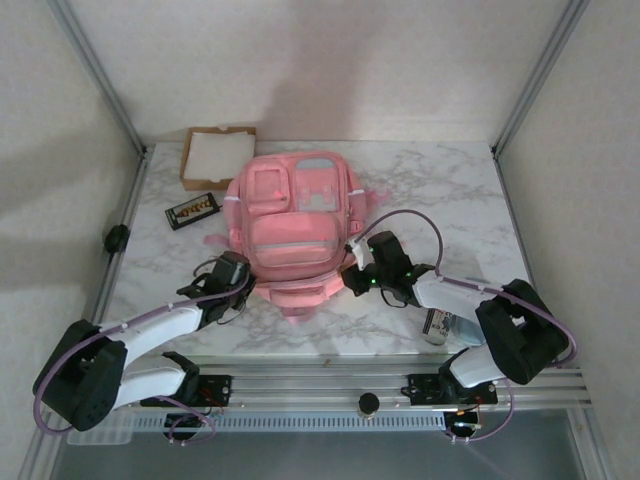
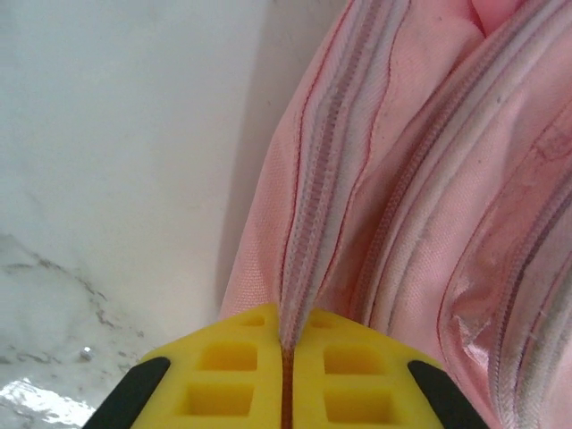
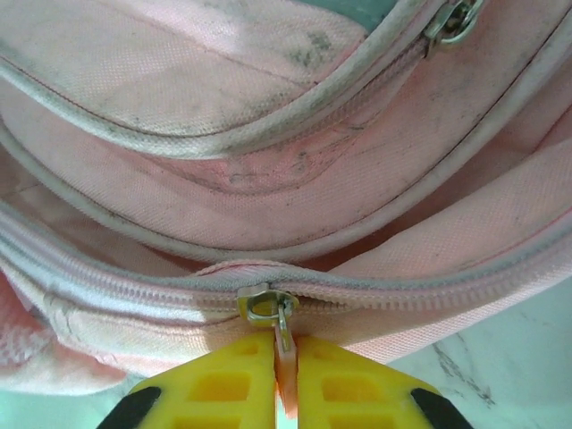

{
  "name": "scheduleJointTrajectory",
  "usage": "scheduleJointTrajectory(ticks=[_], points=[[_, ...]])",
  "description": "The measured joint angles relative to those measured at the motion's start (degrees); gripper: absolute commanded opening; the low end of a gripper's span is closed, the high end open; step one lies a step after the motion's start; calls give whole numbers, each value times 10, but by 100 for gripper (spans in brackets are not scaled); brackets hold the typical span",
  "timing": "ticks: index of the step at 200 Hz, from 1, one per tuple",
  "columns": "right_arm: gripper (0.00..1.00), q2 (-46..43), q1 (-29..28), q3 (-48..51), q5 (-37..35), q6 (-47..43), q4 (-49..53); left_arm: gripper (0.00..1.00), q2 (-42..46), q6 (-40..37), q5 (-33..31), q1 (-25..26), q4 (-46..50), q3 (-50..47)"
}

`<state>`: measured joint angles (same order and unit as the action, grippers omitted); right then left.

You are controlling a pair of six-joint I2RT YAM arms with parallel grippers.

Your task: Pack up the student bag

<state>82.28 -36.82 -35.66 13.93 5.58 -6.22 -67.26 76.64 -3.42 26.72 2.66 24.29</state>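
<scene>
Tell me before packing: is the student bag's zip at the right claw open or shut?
Shut in the right wrist view: the zip lies closed either side of its slider, whose pull the right claw is closing on.

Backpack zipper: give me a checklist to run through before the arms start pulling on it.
1. Grip of the right gripper on the zipper pull: not yet, still closing on it.
2. Grip of the left gripper on the backpack: ok, shut on a fold along a zipper seam.
3. The backpack lies flat on the table, front up: ok.
4. Which way the slider must travel to open: cannot tell.
5. The can beside the right arm is apart from the backpack: ok.
</scene>
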Motion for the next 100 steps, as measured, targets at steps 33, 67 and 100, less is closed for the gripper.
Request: scheduleJointTrajectory(ticks=[33, 67, 100], points=[[0, -15, -1, -2, -23, 29, 15, 0, 34, -39, 5, -63, 37, 0], [0, -11, 13, -28, -29, 57, 50, 0, 56, -90, 27, -145, 64, 0], [0, 15, 17, -70, -24, 63, 75, 0, 47, -152, 64, -226, 75, 18]])
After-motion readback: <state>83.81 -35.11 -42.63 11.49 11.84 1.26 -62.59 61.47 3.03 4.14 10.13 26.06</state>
